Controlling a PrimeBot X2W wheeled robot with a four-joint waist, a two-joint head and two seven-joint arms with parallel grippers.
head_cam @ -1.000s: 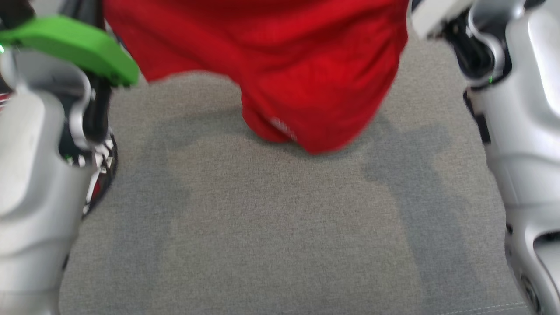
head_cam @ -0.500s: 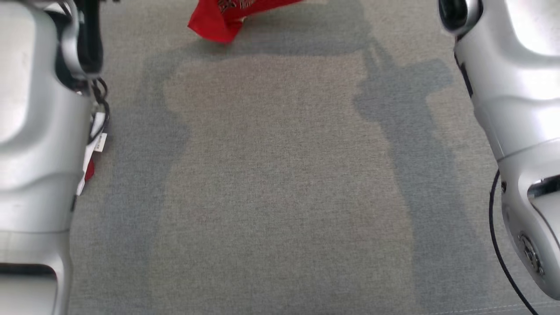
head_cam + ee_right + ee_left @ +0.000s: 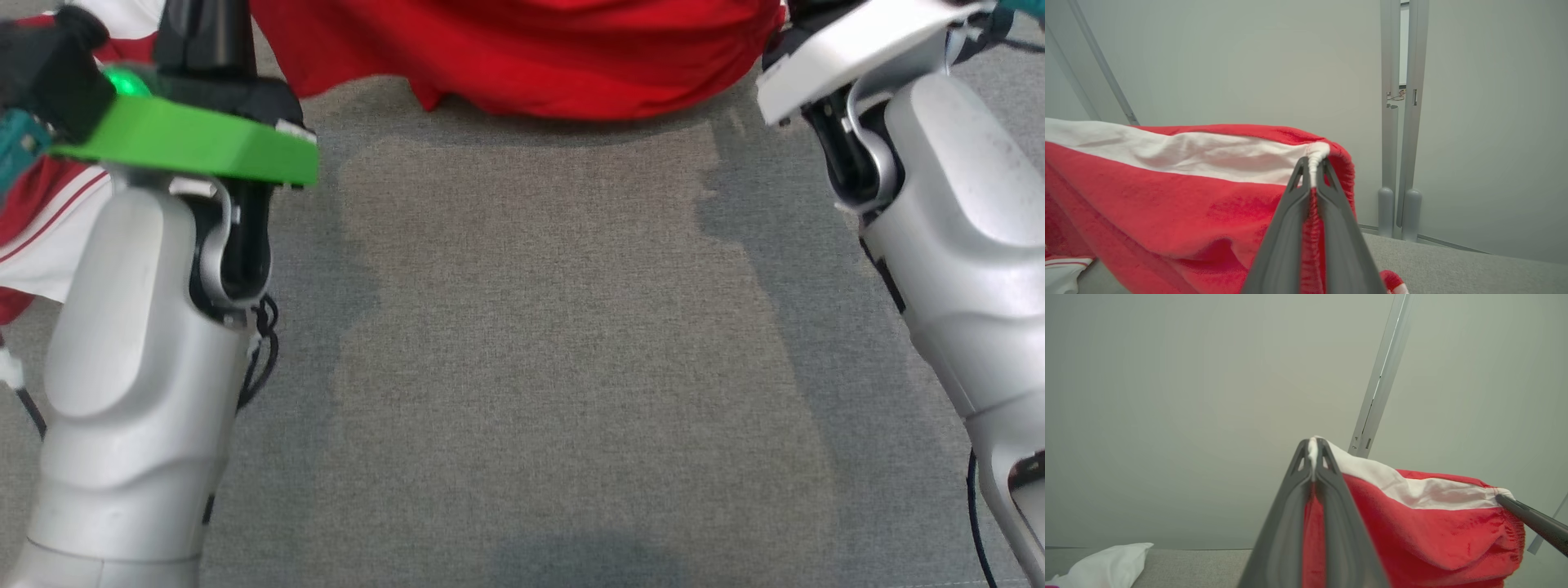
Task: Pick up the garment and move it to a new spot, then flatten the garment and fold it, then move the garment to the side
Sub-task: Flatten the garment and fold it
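- Left wrist view: the left claw (image 3: 1313, 445) is seen pressed together on the white band (image 3: 1412, 492) of the red garment (image 3: 1412, 539).
- Head view: the garment is held stretched between the two claws over the far part of the grey fabric surface (image 3: 522, 367).
- Right wrist view: the right claw (image 3: 1313, 163) is clamped on the band's other end.

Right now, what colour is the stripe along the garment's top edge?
White stripe on the red garment, clearest in the right wrist view.

Left fingers (image 3: 1290, 522) and right fingers (image 3: 1286, 228) pinch the garment (image 3: 1412, 531) (both fully closed).
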